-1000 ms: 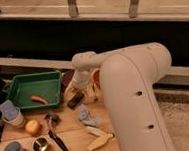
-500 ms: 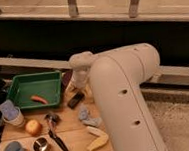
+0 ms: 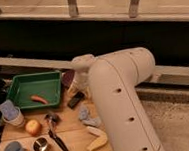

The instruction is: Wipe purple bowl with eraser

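The purple bowl (image 3: 67,77) shows as a dark rounded shape at the right end of the green tray, partly hidden by my arm. The eraser (image 3: 76,99) is a small black block lying flat on the wooden table just below and to the right of the bowl. My gripper (image 3: 78,85) hangs from the white wrist between the bowl and the eraser, right above the eraser. The big white arm covers most of the table's right side.
A green tray (image 3: 18,83) at the back left holds an orange-red item (image 3: 38,99). On the table are a pale cup stack (image 3: 10,112), an apple (image 3: 32,127), a blue cup (image 3: 14,150), a metal cup (image 3: 41,144), a black-handled tool (image 3: 56,135), a grey-blue cloth (image 3: 87,116) and a banana (image 3: 96,140).
The arm has lowered the gripper a little and fills about as much of the view as before. The gripper stays near the bowl and eraser. The objects on the table have not moved.
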